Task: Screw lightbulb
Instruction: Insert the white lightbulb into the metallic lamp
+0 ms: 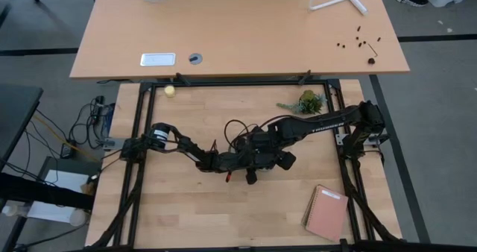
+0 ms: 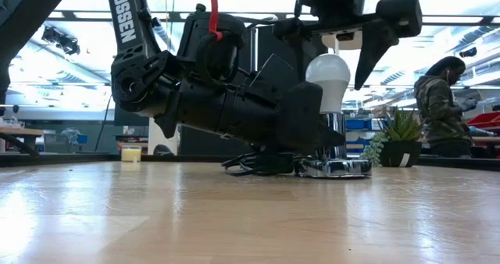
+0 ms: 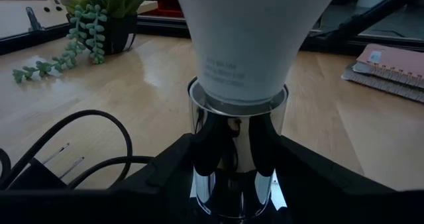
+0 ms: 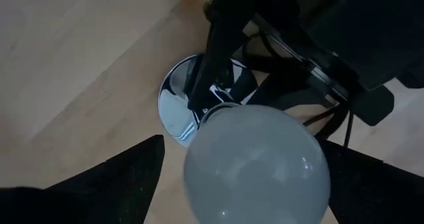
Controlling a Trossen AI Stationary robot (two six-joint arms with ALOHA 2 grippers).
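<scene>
The white lightbulb (image 2: 328,75) stands upright with its base in the chrome socket tube (image 3: 237,144). The tube rises from a round silver disc (image 2: 334,169) that lies flat on the table. My left gripper (image 3: 235,184) reaches in level at table height and is shut on the socket tube. My right gripper (image 4: 245,184) hangs above the bulb, pointing down and open, with one finger (image 4: 119,181) on each side of the bulb's dome (image 4: 258,164), apart from it. In the high view both grippers (image 1: 250,159) cover the bulb and socket. My left gripper pinches the chrome socket tube (image 3: 205,151) between its two fingers, below the rim where the bulb sits. The fingers come level from the table's left side and lie across the upright tube. The socket stands upright with its disc on the table.
The socket's black cord (image 3: 73,144) coils on the table beside the left gripper. A small potted plant (image 1: 309,101) stands behind the socket, a pink notebook (image 1: 326,211) lies at the near right, and a yellowish ball (image 1: 170,90) lies at the far left. A person (image 2: 441,108) stands beyond the table.
</scene>
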